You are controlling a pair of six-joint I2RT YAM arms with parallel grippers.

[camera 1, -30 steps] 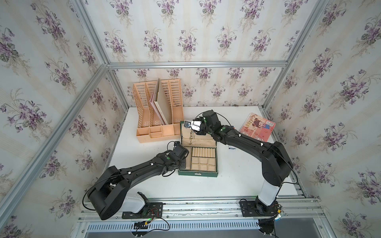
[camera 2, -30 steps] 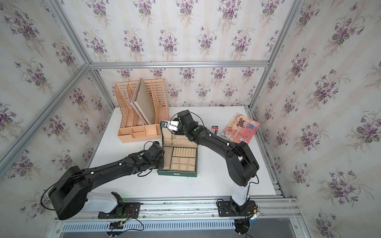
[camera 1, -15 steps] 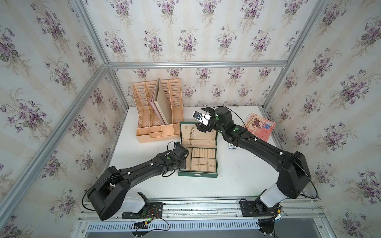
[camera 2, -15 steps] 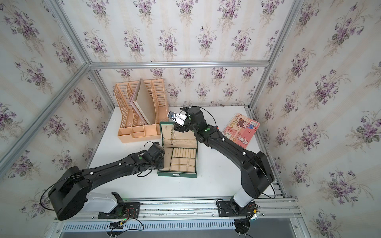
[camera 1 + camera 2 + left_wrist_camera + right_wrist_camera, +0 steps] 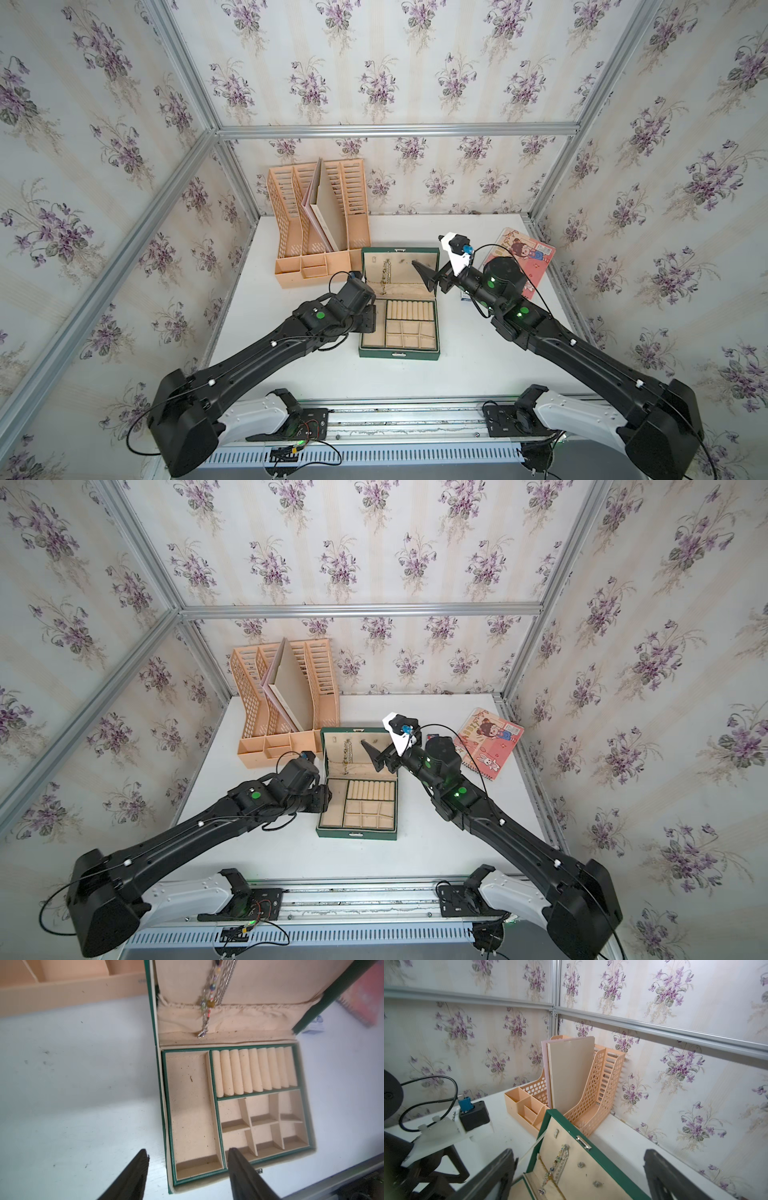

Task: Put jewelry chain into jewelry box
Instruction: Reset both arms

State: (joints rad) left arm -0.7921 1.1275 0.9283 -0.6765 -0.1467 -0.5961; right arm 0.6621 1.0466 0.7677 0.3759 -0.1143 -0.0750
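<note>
One jewelry chain (image 5: 208, 1004) hung inside jewelry box (image 5: 166, 1105), left gripper (image 5: 189, 1150), right gripper (image 5: 579, 1152) spread empty

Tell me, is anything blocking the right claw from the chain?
Nothing visible is. The jewelry chain hangs against the lining inside the open lid of the jewelry box, and the open right claw faces it with only air between.

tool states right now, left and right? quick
Left tool: open, holding nothing.
Right tool: open wide, holding nothing.
</note>
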